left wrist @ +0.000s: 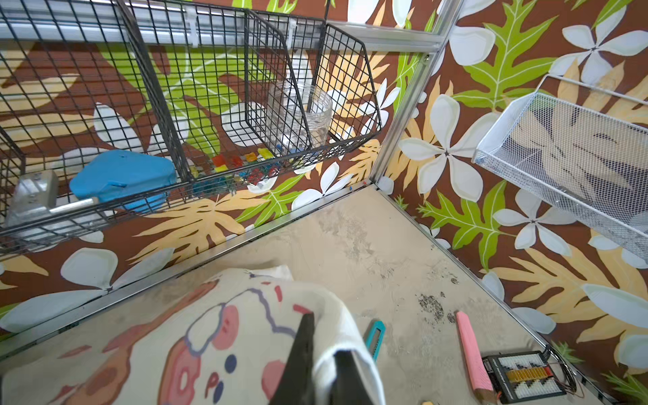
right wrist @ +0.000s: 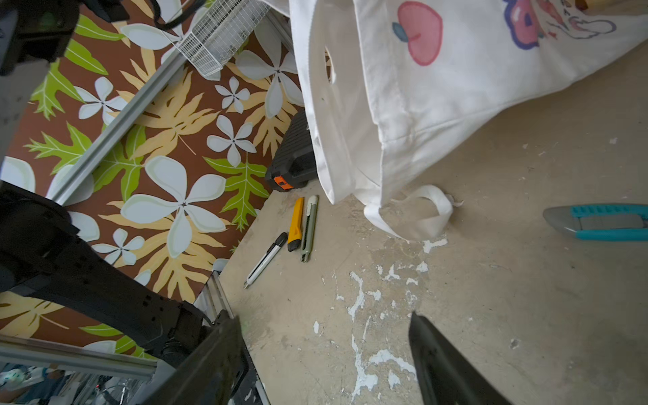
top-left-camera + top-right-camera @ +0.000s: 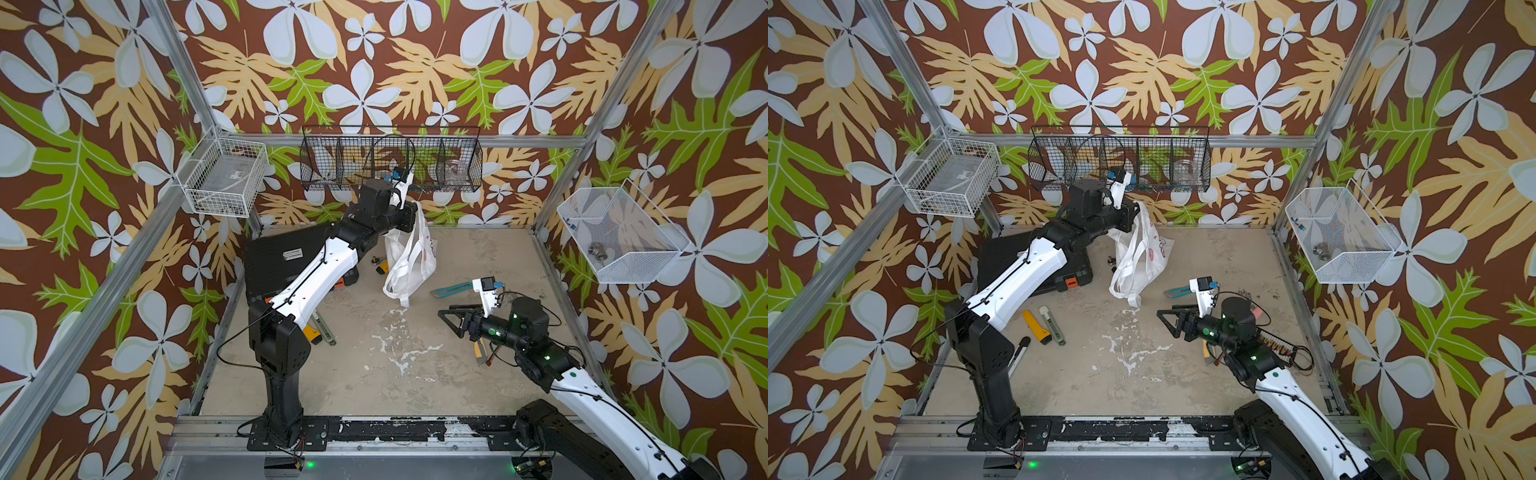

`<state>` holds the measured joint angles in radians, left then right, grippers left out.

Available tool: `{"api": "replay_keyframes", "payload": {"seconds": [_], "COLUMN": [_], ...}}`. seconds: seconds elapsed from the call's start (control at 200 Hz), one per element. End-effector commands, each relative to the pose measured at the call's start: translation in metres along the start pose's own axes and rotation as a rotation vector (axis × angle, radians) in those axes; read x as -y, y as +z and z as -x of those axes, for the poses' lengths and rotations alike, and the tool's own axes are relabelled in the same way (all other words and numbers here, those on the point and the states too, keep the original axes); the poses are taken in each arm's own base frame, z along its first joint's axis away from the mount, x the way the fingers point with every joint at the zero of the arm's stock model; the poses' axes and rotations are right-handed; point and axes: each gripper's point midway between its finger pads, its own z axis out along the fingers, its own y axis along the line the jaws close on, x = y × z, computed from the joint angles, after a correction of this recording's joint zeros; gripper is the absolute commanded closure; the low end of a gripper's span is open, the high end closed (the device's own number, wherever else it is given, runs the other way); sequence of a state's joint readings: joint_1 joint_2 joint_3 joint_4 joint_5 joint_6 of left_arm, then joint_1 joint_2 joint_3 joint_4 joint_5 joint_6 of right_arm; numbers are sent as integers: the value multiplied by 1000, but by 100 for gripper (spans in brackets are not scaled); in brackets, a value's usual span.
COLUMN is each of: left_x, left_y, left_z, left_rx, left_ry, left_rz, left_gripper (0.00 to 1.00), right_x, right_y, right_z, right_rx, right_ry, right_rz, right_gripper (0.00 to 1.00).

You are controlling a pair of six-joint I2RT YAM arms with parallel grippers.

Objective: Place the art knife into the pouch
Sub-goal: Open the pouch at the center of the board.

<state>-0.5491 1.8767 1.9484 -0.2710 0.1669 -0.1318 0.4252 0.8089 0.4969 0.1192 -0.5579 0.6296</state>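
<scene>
Left gripper (image 1: 324, 336) pinches the pouch (image 3: 415, 249) cloth, holding it lifted at the far edge of the surface (image 3: 374, 374), presumably to open its mouth; right gripper (image 2: 326, 317) gapes empty. The slim white art knife (image 2: 266, 259), probably the target, lies near the left edge beside a yellow cutter (image 2: 296, 224)

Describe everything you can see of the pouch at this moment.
The pouch is a soft white cloth tote, printed with pink cartoon figures outlined in purple and a pink peach. The left gripper has its fingers shut on a fold of the upper edge and holds it lifted and sagging. Its lower part rests on the table. A white strap handle droops in a loop onto the table. Whether its mouth gapes open cannot be told.
</scene>
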Motion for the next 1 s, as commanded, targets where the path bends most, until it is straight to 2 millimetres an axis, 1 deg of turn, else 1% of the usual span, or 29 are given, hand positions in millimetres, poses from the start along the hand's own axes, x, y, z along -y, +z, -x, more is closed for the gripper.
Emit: {"api": "replay_keyframes", "payload": {"seconds": [0.0,0.115,0.235,0.325,0.49,0.586,0.661,0.746,0.841,0.916,0.996], "left_x": [9,10,9,9,12,13,14,15,17,16,17], "left_y": [-6,-7,-5,-4,-2,-4,-6,-10,-12,-14,-16], "left_z": [7,3,0,-1,-3,-3,-2,-1,-2,-2,-2], "left_rx": [22,16,11,9,7,11,13,20,22,23,30], "left_ry": [9,9,9,7,-3,-6,-4,-4,-4,-4,-6], "left_rz": [-43,-47,-49,-51,-69,-76,-78,-82,-87,-86,-92], "left_gripper": [100,100,100,100,100,100,100,100,100,100,100], "right_x": [14,15,3,0,11,19,30,38,41,43,45], "right_y": [3,12,22,36,62,72,74,74,81,82,94], "right_z": [25,23,27,26,18,17,19,22,28,31,33], "right_rx": [185,248,294,286,264,279,305,344,358,383,374], "right_ry": [13,66,90,89,103,83,66,66,73,90,96], "right_rz": [-80,-69,-34,-60,-129,-201,-277,-315,-334,-337,-344], "right_gripper": [20,19,18,17,17,18,19,20,20,20,20]}}
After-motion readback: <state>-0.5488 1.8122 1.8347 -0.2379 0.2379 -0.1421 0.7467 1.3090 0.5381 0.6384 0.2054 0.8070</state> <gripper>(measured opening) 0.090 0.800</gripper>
